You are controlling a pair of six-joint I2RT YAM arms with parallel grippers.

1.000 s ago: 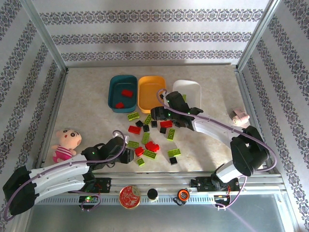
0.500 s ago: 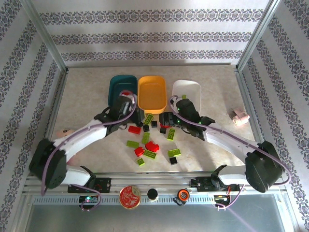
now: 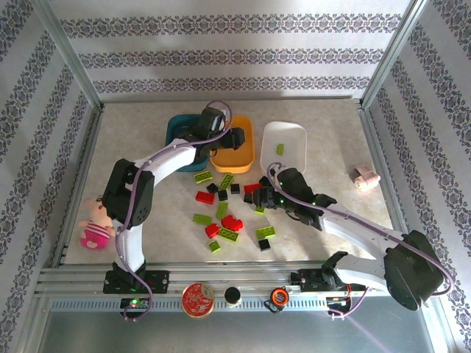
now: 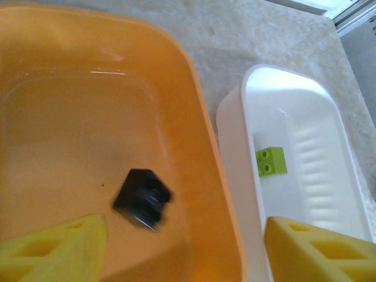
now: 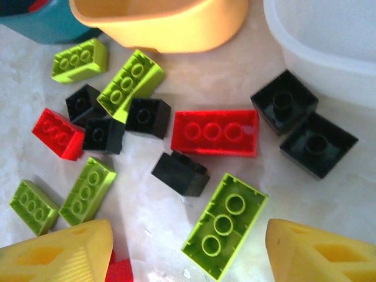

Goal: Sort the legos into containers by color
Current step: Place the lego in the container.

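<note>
Legos (image 5: 215, 133): most loose on surface (image 3: 331, 125), 1 black brick (image 4: 143, 197) in orange tray (image 4: 59, 88), 1 green brick (image 4: 271, 161) in white tray (image 4: 317, 170); I read L tool (image 4: 185, 249) & R tool (image 5: 188, 252) spread, empty.

Beige table (image 3: 132, 125) holds three trays (image 3: 293, 140), scattered legos (image 3: 205, 197), a doll (image 3: 94, 220).

- Left arm (image 3: 158, 162): rounded white link shells joined by black joint housings (image 3: 129, 193).
- Right arm (image 3: 360, 232): identical white shells, with a large black elbow housing.
- Cables (image 3: 224, 110): lilac-grey, routed externally along each arm in loose loops.
- Bases (image 3: 132, 283): black blocks.
- Left gripper (image 4: 187, 249) and right gripper (image 5: 188, 252): black bodies; fingers (image 4: 53, 249) are yellow wedges with recessed rectangular pockets.
</note>
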